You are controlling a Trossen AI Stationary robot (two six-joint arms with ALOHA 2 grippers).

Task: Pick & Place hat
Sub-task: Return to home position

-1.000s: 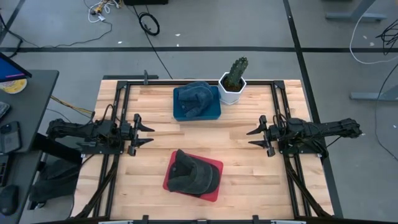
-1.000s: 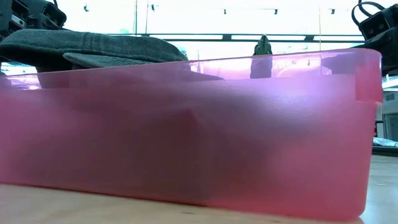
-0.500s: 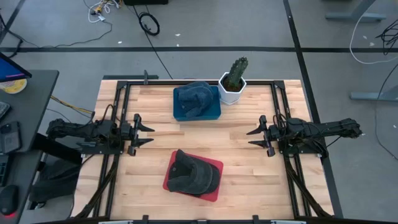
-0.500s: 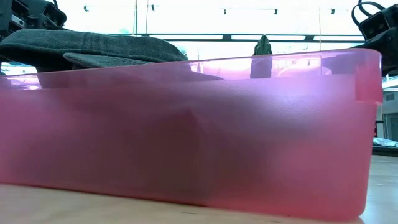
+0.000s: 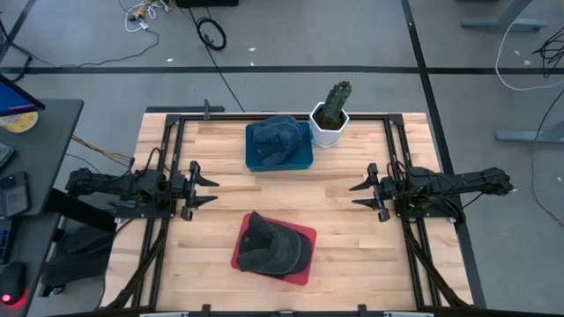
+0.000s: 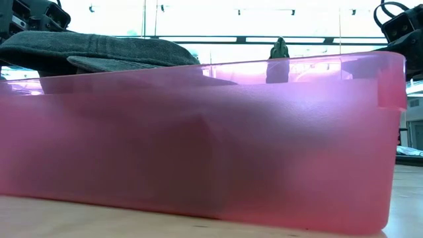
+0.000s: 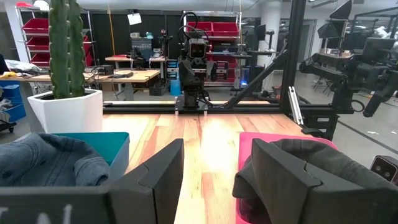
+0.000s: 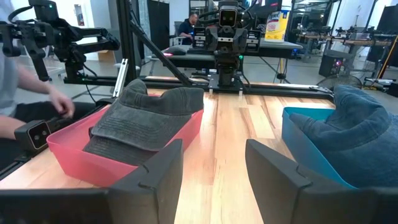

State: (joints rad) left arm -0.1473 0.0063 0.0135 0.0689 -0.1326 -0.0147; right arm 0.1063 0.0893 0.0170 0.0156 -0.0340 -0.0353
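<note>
1. High view: the black cap [image 5: 269, 246] lies in the pink bin [image 5: 305, 232] at the near middle of the table [image 5: 352, 255], heaped above the rim.
2. The left gripper [image 5: 211, 190] rests at the table's left side, jaws apart and holding nothing.
3. The right gripper [image 5: 354, 195] sits opposite at the right side, jaws likewise spread and empty.
4. A blue bin [image 5: 302, 162] holding a denim hat [image 5: 278, 136] stands at the far edge, just beside a potted cactus [image 5: 335, 101].
5. Low view: the pink wall fills the frame, and one cap shows above the rim.

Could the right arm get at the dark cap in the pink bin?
Probably yes: the right arm waits with jaws open, and only bare table lies between it and the dark cap.
</note>
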